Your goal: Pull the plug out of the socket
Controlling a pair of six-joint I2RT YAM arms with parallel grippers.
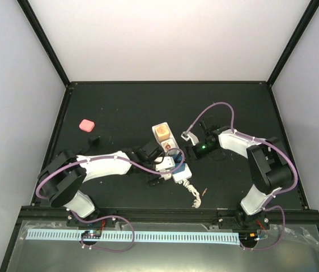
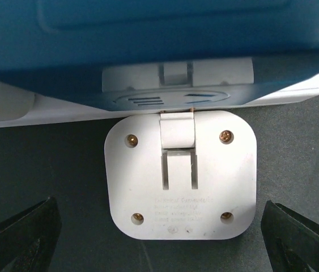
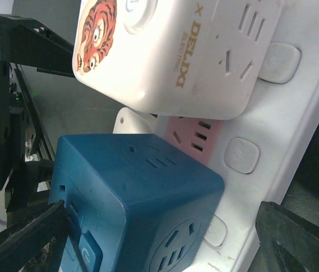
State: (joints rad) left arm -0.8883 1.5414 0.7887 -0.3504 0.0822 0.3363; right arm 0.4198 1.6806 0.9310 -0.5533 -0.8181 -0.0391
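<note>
The socket [image 3: 295, 107] is a long white strip with a pink outlet face, lying mid-table [image 1: 169, 146]. Three cubes are plugged into it: a blue cube plug [image 3: 142, 198] [image 1: 174, 160], a white cube [image 3: 170, 51] with a tiger picture and an orange-yellow cube at the far end. My right gripper [image 3: 159, 243] [image 1: 184, 152] is open and straddles the blue plug, with the right finger standing off it. My left gripper [image 2: 159, 243] [image 1: 164, 170] is open on either side of a white square plate [image 2: 181, 175] with four screws. The blue plug [image 2: 148, 39] fills the top of the left wrist view, blurred.
A bundled white cord [image 1: 193, 192] trails from the strip toward the near edge. A pink block [image 1: 85, 124] and a small black piece [image 1: 94, 137] lie at the left. Both arms converge on the strip from left and right. A black frame borders the mat.
</note>
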